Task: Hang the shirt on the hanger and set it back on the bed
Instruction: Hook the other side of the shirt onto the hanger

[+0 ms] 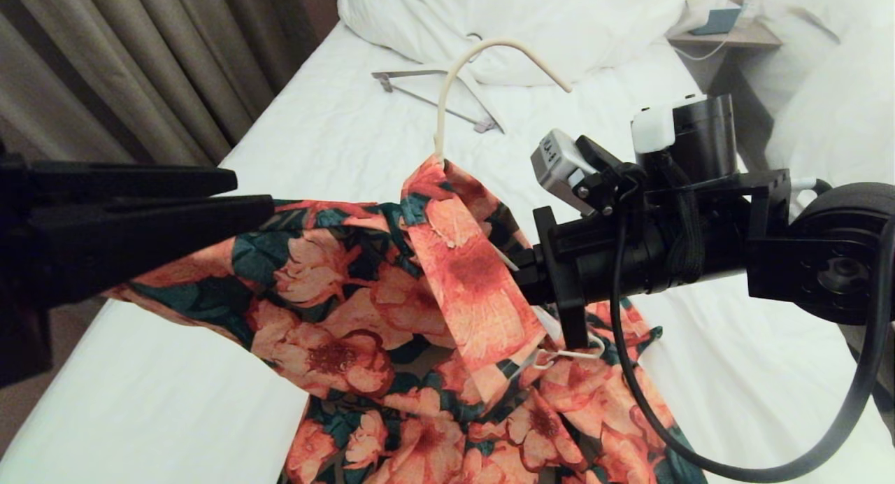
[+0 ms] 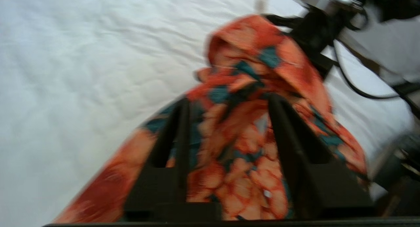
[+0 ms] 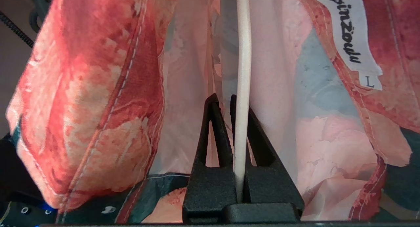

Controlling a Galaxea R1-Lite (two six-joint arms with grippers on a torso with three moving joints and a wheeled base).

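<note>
The flowered shirt (image 1: 335,295) hangs draped over the cream hanger (image 1: 442,113) above the bed's white sheet (image 1: 140,400). The hanger's hook rises out of the collar. My right gripper (image 1: 531,274) reaches into the neck opening from the right. The right wrist view shows that gripper (image 3: 223,97) shut on the hanger wire (image 3: 243,56), with the shirt's inside (image 3: 92,89) and its white neck label (image 3: 347,33) around it. My left gripper (image 1: 253,194) is at the shirt's left shoulder. In its wrist view the left gripper (image 2: 228,100) is open, its jaws well apart over the blurred shirt (image 2: 249,63).
A thin grey hanger with clips lies on the sheet near the large pillow (image 1: 524,15). Curtains (image 1: 126,64) hang along the left. A nightstand (image 1: 727,36) and a second bed (image 1: 832,85) stand at the right.
</note>
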